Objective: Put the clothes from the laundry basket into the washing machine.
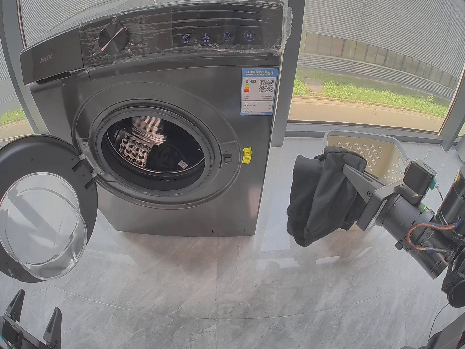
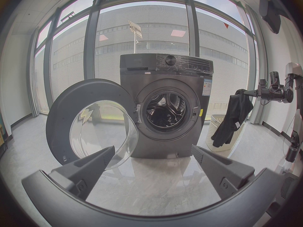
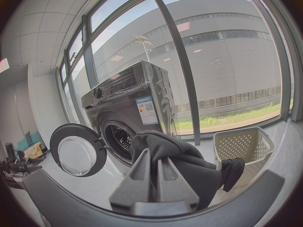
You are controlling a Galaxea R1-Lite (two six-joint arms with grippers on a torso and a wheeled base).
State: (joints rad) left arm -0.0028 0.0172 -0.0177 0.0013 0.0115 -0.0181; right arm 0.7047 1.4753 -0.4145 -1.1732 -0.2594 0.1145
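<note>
Garment [image 1: 319, 195] in right gripper [image 3: 154, 157], near laundry basket [image 3: 249, 142]

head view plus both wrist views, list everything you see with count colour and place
dark grey metal front-loading washing machine: one, dark grey, against the window, drum mouth open
round machine door with clear glass bowl: one, dark grey rim, swung open on the machine's left side
dark grey fabric garment: one, dark grey, hanging above the floor in front of the basket
cream plastic laundry basket: one, cream, on the floor right of the machine, by the window
marbled stone floor: one, pale grey, under everything
tall glass window wall: one, dark frames, behind machine and basket
left gripper: one, dark grey, open, low at the left
right gripper: one, grey, shut on the garment
</note>
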